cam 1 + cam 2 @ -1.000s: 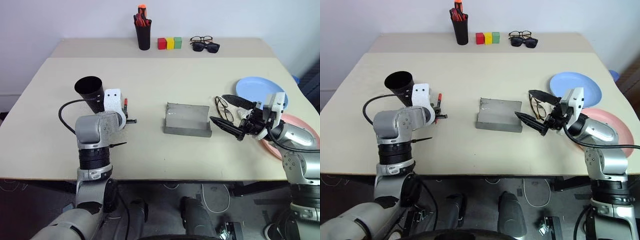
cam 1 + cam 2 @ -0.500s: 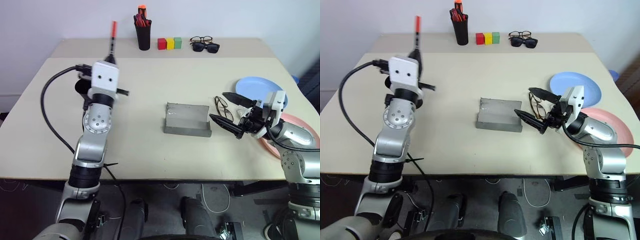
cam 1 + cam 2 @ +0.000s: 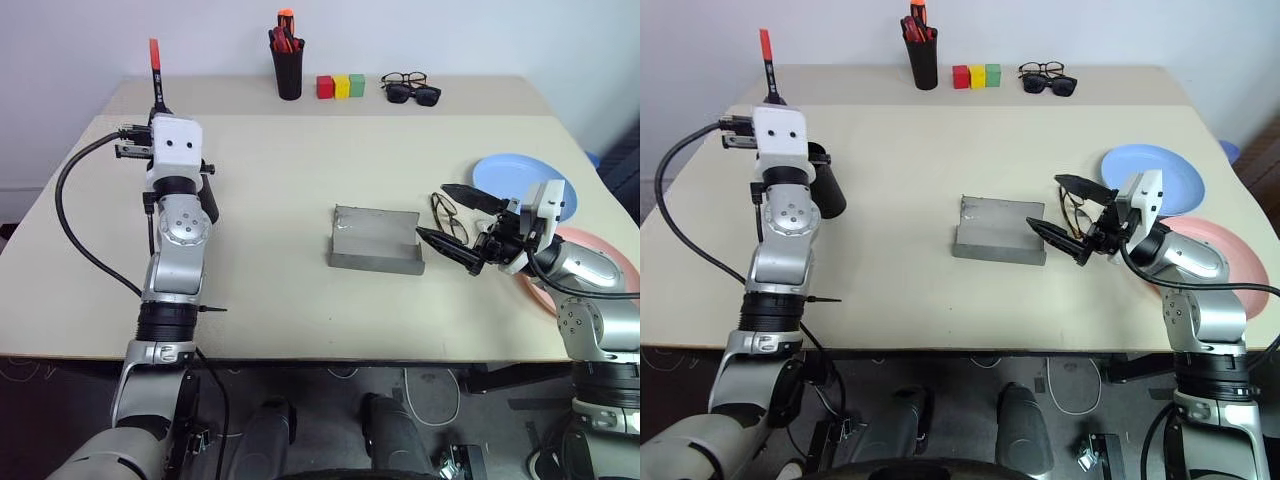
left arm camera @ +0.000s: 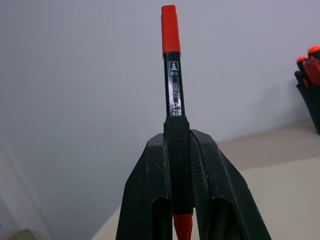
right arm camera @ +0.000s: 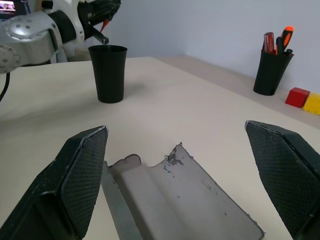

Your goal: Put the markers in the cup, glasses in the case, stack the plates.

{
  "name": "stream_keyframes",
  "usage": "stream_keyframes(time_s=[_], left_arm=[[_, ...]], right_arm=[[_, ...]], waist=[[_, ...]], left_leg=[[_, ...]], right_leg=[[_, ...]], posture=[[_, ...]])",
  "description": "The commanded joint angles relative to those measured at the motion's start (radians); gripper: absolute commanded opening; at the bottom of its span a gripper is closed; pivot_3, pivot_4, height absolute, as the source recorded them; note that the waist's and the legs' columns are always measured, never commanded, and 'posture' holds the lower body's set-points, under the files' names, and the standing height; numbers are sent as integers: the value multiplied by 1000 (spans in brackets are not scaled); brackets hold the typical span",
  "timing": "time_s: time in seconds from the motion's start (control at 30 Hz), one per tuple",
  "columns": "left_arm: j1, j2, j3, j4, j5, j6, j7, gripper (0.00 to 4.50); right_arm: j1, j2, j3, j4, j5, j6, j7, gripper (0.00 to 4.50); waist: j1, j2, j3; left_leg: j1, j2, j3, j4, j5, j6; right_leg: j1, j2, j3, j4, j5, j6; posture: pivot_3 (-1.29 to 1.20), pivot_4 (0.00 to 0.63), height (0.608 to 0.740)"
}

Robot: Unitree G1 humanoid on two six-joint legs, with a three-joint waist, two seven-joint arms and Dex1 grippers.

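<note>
- Now I see the table [image 3: 300,290] carrying the open case [image 3: 375,242] at its middle.
- Toward its right edge, my right gripper [image 3: 452,222] is spread wide beside the glasses [image 3: 445,216].
- Near the left edge, my left gripper [image 4: 177,150] clamps the red-capped marker [image 4: 171,65] upright above the cup [image 5: 109,73].

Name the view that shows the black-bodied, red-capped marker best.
Left wrist view: the black-bodied, red-capped marker stands close up, clamped between the left gripper's fingers, its printed label visible. Both eye views show it small, red cap up, above that gripper. The right wrist view shows just a red tip.
</note>
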Motion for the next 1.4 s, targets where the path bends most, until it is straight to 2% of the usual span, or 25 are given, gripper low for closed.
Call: stream_keyframes(time_s=[0.03, 0.4, 0.53, 0.6, 0.73, 0.8, 0.87, 0.93, 1.07, 1.2, 1.3, 1.4], left_arm=[[-8, -3, -5, 21, 12, -45, 17, 33], [61, 10, -18, 74, 23, -118, -4, 33], [89, 1, -16, 56, 4, -135, -19, 1775], [109, -5, -11, 29, -17, -153, -38, 2830], [141, -32, -7, -65, -91, -166, -109, 2830], [150, -53, -20, -154, -168, -124, -197, 2830], [145, -37, -81, -281, -275, 77, -384, 2830], [112, 18, -160, -369, -398, 301, -605, 2830], [41, 108, -245, -400, -531, 544, -857, 2830], [-72, 205, -356, -269, -582, 550, -1175, 2830], [-31, 331, -379, -326, -596, 503, -1348, 2830], [-145, 308, -448, -153, -552, 418, -1469, 2830]], right_arm=[[4, 1, -23, -33, 14, -15, -3, 4500], [29, -9, -42, -52, 20, -13, -15, 4500], [28, -12, -51, -48, 19, -12, -13, 4500], [27, -14, -55, -46, 18, -13, -13, 4500], [30, -16, -61, -43, 15, -14, -14, 4500], [39, -18, -69, -49, 15, -11, -18, 4500], [61, -26, -86, -69, 23, 0, -26, 4500], [109, -42, -110, -111, 35, 28, -38, 4500], [247, -95, -156, -209, 43, 98, -41, 4500], [498, -144, -281, -312, 31, 127, -18, 4500], [669, -139, -392, -355, 7, 114, -8, 4500], [816, -100, -499, -396, 6, 101, -9, 4500]], waist=[[0, 0, 0], [1, 0, 0], [2, 0, 0], [0, 0, 0], [1, 0, 0], [3, 0, 0], [8, 0, 0], [11, 0, 0], [3, 0, 0], [1, 0, 0], [-13, 2, 0], [2, 1, 0]], left_leg=[[0, 0, 0, 0, 0, 0], [0, 0, 0, 0, 0, 0], [0, 0, 0, 0, 0, 0], [0, 0, 0, 0, 0, 0], [0, 0, 0, 0, 0, 0], [0, 0, 0, 0, 0, 0], [-1, 0, 0, 0, 0, 0], [-1, 0, 0, 0, 0, 0], [-1, 0, 0, 0, 0, 0], [0, 0, 0, -1, -1, 1], [0, 1, 3, -1, -1, 2], [1, 3, 3, 0, -2, 3]], right_leg=[[0, 0, 0, 0, 0, 0], [0, 0, 0, 0, 0, 0], [0, 0, 0, 0, 0, 0], [0, 0, 0, 0, 0, 0], [0, 0, 0, 0, 0, 0], [0, 0, 0, 0, 0, 0], [0, 0, 0, 0, 0, 0], [0, 0, 0, 0, 0, 0], [0, 0, 0, 0, 0, 0], [0, 0, 0, 1, -2, -1], [-1, 0, 1, 0, -3, -4], [-1, 1, 1, 0, -4, -5]], posture=[[0, 150, 739], [0, 150, 739], [0, 150, 739], [0, 150, 739], [0, 150, 739], [0, 150, 739], [0, 150, 739], [0, 150, 739], [0, 150, 739], [0, 150, 739], [0, 150, 739], [0, 150, 739]])
